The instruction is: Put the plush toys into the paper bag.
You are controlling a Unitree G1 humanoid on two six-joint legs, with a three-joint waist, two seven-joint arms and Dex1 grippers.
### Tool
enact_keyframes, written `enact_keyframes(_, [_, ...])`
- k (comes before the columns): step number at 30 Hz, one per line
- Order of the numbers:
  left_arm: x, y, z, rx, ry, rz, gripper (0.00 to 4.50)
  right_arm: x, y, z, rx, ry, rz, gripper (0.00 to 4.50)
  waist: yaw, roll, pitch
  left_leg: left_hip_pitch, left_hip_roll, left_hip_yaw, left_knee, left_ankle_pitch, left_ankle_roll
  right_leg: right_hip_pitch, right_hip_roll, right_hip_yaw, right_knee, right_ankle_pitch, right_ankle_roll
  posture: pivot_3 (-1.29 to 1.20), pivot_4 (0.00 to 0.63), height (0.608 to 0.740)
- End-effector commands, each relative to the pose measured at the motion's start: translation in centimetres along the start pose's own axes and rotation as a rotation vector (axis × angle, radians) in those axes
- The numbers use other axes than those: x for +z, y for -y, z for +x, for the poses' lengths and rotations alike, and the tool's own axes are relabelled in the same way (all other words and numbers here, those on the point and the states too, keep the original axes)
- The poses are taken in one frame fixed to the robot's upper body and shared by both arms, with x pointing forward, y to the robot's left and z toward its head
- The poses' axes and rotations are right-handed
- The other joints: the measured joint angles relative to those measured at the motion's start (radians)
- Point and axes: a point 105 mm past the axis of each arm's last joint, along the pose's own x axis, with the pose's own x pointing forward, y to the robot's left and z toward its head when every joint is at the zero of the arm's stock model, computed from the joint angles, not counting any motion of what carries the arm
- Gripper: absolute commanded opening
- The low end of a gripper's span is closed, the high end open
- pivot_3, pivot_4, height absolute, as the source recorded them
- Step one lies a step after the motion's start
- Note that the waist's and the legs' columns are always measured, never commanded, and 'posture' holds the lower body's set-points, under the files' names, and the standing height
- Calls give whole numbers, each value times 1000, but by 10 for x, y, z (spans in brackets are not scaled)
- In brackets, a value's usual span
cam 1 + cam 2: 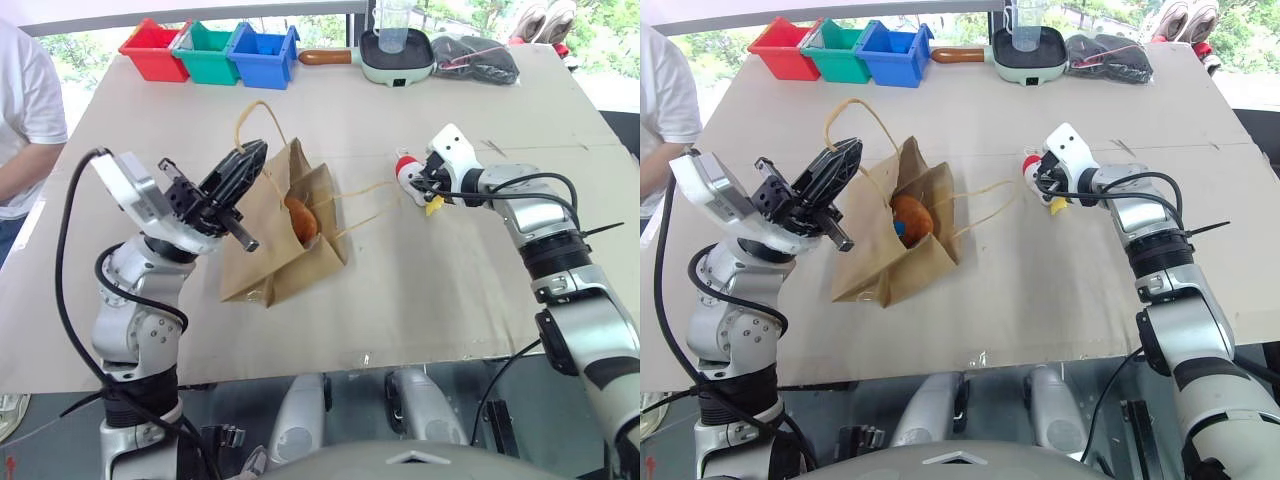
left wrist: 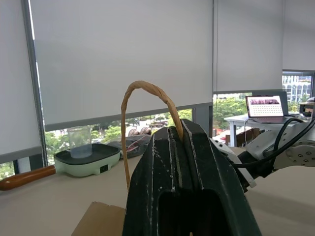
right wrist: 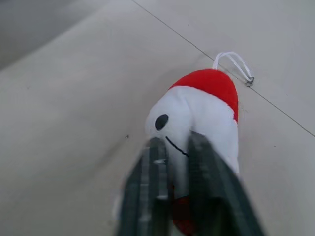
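Pale and broad, the worktop carries the paper bag lying with its mouth held up. One of the plush toys, the brown one, already sits inside the bag. The left tool is clamped on one cord handle, lifting it. Well apart, the right tool is closed on the white toy on the worktop. Half the job looks done; this second toy still has to go in.
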Motion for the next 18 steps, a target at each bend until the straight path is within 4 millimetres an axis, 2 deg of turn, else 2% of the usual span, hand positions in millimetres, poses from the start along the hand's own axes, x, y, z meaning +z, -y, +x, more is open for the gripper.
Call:
enact_keyframes(1, [10,7,6,-40,44,3,0,15,3,-15,16,92,-16,58,2,0,0,0,0,0,0,0,0,0,0,0,0,0,0,0,150,740])
enact_keyframes(7, [11,3,12,-66,51,-15,0,31,0,-43,17,169,-54,58,4,0,0,-1,0,0,0,0,0,0,0,0,0,0,0,0,150,740])
enact_keyframes(10, [10,2,16,-89,51,-32,0,70,-18,-77,93,356,-136,58,5,1,1,-1,0,-1,0,0,0,0,0,0,0,0,0,0,150,740])
enact_keyframes(12, [9,1,17,-97,50,-41,0,91,-31,-92,145,442,-159,58,4,1,1,-1,0,-1,0,0,0,0,0,0,0,0,0,0,150,740])
enact_keyframes(15, [8,1,18,-109,51,-49,0,110,-45,-97,175,493,-186,58,-1,1,1,0,1,-1,0,0,0,0,1,0,0,0,0,0,150,740])
enact_keyframes(16, [7,1,20,-114,52,-52,0,117,-55,-93,189,507,-228,58,-1,1,1,0,1,-1,0,0,0,0,1,0,0,0,0,0,150,740])
enact_keyframes(18, [7,1,23,-123,59,-56,0,121,-77,-76,250,478,-339,58,-1,1,1,0,1,0,0,0,0,0,1,0,0,0,0,0,150,740])
